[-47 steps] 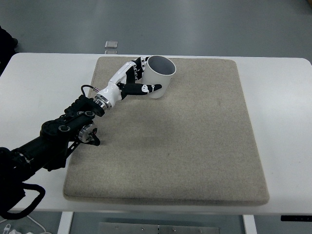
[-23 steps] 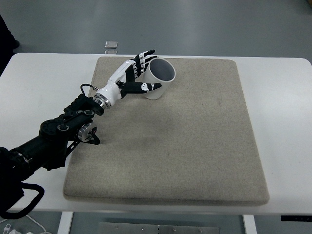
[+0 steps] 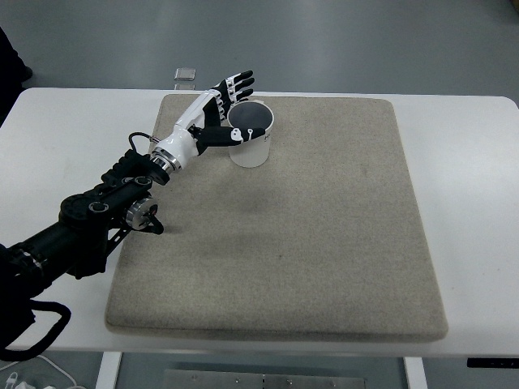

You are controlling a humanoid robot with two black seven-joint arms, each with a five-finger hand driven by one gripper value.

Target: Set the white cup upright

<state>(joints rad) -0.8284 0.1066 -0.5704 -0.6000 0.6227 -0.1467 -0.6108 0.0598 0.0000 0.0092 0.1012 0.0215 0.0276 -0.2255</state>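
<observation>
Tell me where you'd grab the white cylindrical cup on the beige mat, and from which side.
Grip the white cylindrical cup around its side wall, about mid-height, coming from its left, where the left hand already is with fingers spread. The cup stands upright near the far edge of the beige mat, mouth open upward, and no handle shows, so a wrap around the round wall looks surest.

A white table [image 3: 73, 121] with rounded corners carries a large beige felt mat [image 3: 324, 235]. Beyond its far edge lies grey floor [image 3: 340, 40], where a small square plate [image 3: 186, 74] sits.
</observation>
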